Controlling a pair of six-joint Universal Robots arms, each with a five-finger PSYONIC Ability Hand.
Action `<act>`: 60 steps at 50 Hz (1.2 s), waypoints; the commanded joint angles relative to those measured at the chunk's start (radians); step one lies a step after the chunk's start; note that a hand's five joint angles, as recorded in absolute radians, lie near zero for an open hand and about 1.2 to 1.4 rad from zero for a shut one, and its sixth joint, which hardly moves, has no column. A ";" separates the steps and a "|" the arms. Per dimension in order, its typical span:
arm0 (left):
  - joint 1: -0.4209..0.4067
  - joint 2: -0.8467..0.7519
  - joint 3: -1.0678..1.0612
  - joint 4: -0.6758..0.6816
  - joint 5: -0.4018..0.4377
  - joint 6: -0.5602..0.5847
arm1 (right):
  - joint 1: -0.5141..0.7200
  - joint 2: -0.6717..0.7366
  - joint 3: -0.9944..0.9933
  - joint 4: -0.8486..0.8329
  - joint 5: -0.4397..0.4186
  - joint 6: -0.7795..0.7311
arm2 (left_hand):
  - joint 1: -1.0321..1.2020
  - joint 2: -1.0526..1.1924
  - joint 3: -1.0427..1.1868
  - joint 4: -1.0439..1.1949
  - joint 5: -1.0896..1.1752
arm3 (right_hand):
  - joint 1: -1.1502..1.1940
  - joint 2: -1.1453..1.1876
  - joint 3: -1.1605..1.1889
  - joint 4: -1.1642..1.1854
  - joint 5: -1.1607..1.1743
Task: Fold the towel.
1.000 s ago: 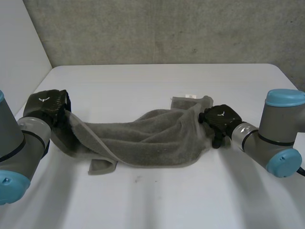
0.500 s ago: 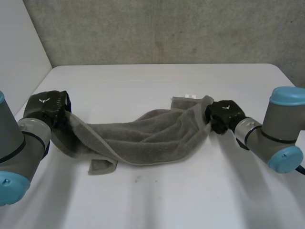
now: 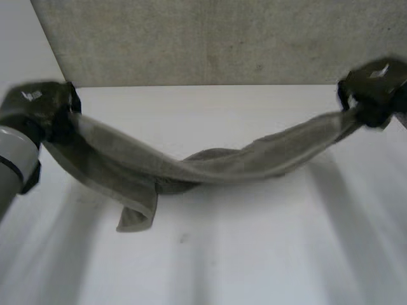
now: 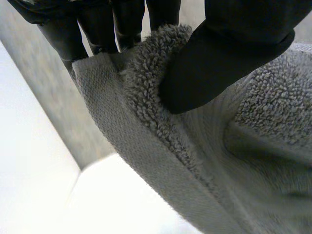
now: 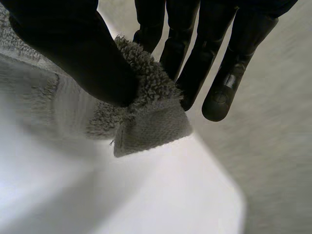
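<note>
Over white counter before grey concrete wall, grey terry-cloth towel strung between left hand and right hand, each end pinched by thumb and fingers, middle sagging onto counter; probably the spreading step, next needing even lowering flat.

Grey terry towel, stretched and sagging above the table, lower flap touching it

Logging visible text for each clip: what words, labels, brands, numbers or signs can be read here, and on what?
No text can be read.
Back of the left hand: pale mark, too blurred to read.
Back of the right hand: pale mark, too blurred to read.
The towel: plain, no print.
</note>
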 commanded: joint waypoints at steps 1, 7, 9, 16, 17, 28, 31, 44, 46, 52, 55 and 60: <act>0.010 0.090 0.177 -0.098 0.048 -0.004 | -0.012 -0.158 -0.168 0.052 0.054 0.023 | 0.198 0.178 0.179 0.179 0.187 | 0.009 0.183 0.185 0.179 0.188; 0.011 0.069 0.314 -0.204 0.050 -0.004 | -0.013 -0.105 -0.283 0.142 0.059 0.025 | 0.198 0.178 0.179 0.179 0.187 | 0.009 0.183 0.185 0.179 0.188; 0.013 0.044 0.325 -0.227 0.051 -0.004 | -0.012 -0.074 -0.288 0.160 0.059 0.018 | 0.198 0.178 0.179 0.179 0.187 | 0.009 0.183 0.185 0.179 0.188; 0.007 -0.190 0.360 -0.250 0.053 -0.001 | 0.034 0.125 -0.276 0.225 0.080 -0.067 | 0.198 0.178 0.179 0.179 0.187 | 0.009 0.183 0.185 0.179 0.188; 0.007 -0.190 0.360 -0.250 0.053 -0.001 | 0.034 0.126 -0.276 0.225 0.080 -0.068 | 0.198 0.178 0.179 0.179 0.187 | 0.009 0.183 0.185 0.179 0.188; 0.002 -0.568 0.748 -0.242 0.058 -0.001 | 0.080 0.408 -0.477 -0.026 0.197 -0.023 | 0.198 0.178 0.179 0.179 0.187 | 0.009 0.183 0.185 0.179 0.188; -0.001 -0.626 0.938 -0.221 0.058 -0.010 | 0.099 0.406 -0.509 -0.229 0.211 0.043 | 0.198 0.178 0.179 0.179 0.187 | 0.009 0.183 0.185 0.179 0.188; -0.004 -0.594 1.173 0.035 0.058 -0.203 | 0.102 0.169 -0.297 -0.746 0.223 0.155 | 0.198 0.178 0.179 0.179 0.187 | 0.009 0.183 0.185 0.179 0.188; 0.008 -0.560 1.052 0.029 0.068 -0.252 | 0.100 0.163 -0.267 -0.716 0.218 0.153 | 0.198 0.178 0.179 0.179 0.187 | 0.009 0.183 0.185 0.179 0.188; 0.019 -0.517 0.797 0.046 0.117 -0.263 | 0.100 0.176 -0.148 -0.511 0.174 0.149 | 0.198 0.178 0.179 0.179 0.187 | 0.009 0.183 0.185 0.179 0.188; 0.036 -0.513 0.628 0.084 0.180 -0.257 | 0.097 0.202 -0.072 -0.463 0.152 0.147 | 0.198 0.178 0.179 0.179 0.187 | 0.009 0.183 0.185 0.179 0.188; 0.044 -0.534 0.327 0.231 0.232 -0.231 | 0.090 0.279 0.029 -0.459 0.139 0.143 | 0.198 0.178 0.179 0.179 0.187 | 0.009 0.183 0.185 0.179 0.188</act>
